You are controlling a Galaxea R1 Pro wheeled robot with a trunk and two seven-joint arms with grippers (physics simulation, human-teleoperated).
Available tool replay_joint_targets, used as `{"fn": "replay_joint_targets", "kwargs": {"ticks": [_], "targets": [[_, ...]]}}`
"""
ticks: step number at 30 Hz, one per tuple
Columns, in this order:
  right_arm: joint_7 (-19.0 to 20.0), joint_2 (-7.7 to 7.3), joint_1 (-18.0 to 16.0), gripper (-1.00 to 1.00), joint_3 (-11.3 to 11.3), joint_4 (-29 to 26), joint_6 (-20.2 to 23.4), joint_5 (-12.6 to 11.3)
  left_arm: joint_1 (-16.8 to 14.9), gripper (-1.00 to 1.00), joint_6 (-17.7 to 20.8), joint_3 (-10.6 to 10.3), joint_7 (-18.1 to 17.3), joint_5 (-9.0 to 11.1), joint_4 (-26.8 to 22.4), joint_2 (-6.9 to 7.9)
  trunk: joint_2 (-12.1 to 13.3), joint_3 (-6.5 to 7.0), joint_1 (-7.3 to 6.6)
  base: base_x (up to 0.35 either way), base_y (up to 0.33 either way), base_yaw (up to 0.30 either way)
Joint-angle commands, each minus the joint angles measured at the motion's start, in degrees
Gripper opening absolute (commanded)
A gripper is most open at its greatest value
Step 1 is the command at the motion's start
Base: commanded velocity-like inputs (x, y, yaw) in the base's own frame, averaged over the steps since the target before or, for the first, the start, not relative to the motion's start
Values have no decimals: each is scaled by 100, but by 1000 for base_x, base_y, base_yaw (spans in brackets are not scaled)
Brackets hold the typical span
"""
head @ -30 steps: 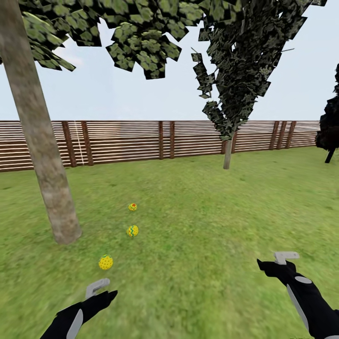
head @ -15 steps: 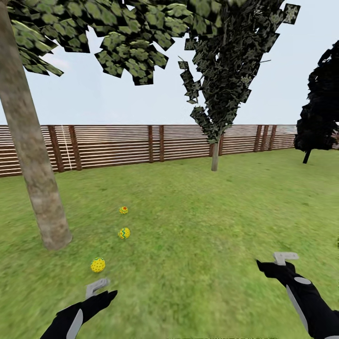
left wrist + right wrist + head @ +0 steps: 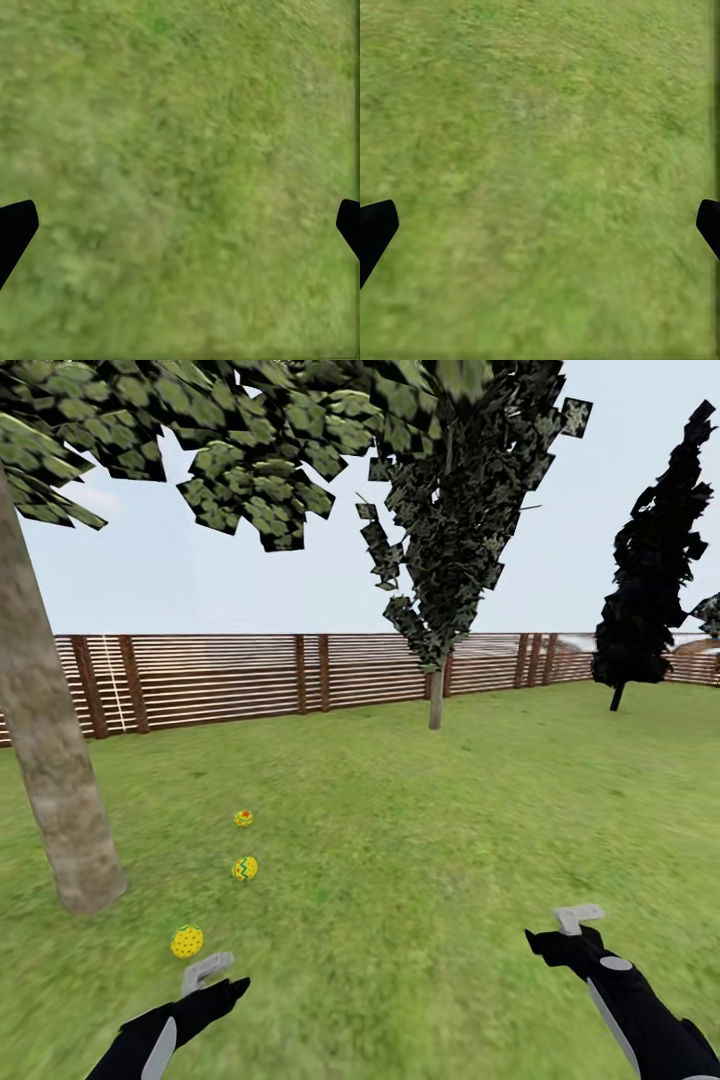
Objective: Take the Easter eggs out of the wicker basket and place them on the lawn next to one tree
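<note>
Three Easter eggs lie on the lawn (image 3: 420,840) in a loose line beside the tree (image 3: 50,790) with the thick slanted trunk. The green-specked egg (image 3: 187,941) is nearest the robot, the teal-zigzag egg (image 3: 245,868) is next, and the red-dotted egg (image 3: 243,818) lies farthest. All three sit apart from one another and near the trunk's base, none touching it.

The left gripper (image 3: 207,972) hangs low over the grass just beside the green-specked egg, not touching it. In the left wrist view its fingertips (image 3: 15,229) sit at opposite edges, spread wide, with bare grass between them. The right gripper (image 3: 578,919) hovers well apart from the eggs; its fingertips (image 3: 375,229) are likewise spread wide and hold nothing.

Beyond stand a slim straight-trunked tree (image 3: 436,695), a near-black conifer (image 3: 645,590) and a slatted wooden fence (image 3: 250,680).
</note>
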Motion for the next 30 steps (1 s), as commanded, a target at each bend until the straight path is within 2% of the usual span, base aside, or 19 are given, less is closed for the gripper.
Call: {"fn": "replay_joint_targets", "kwargs": {"ticks": [1, 7, 9, 12, 30], "targets": [[48, 4, -4, 100, -24, -4, 40, 44, -5, 100, 38, 39, -41, -17, 51, -3, 35, 18, -21, 0, 0, -149], [90, 16, -4, 100, -27, 426, 200, 30, -5, 100, 40, 33, -34, -27, 170, 2, 275, 178, -153, 0, 0, -157], [109, 51, -4, 100, -11, 547, 477, 27, -5, 100, 42, 31, -34, -37, 216, 2, 355, 231, -197, 0, 0, -167], [114, 87, -4, 100, -4, 669, 658, 32, -5, 100, 42, 23, -34, -44, 280, 2, 476, 310, -263, 0, 0, -190], [111, 127, -4, 100, 33, 776, 713, 66, -5, 100, 36, 12, -26, -54, 416, -6, 1198, 694, -658, 0, 0, -227]]}}
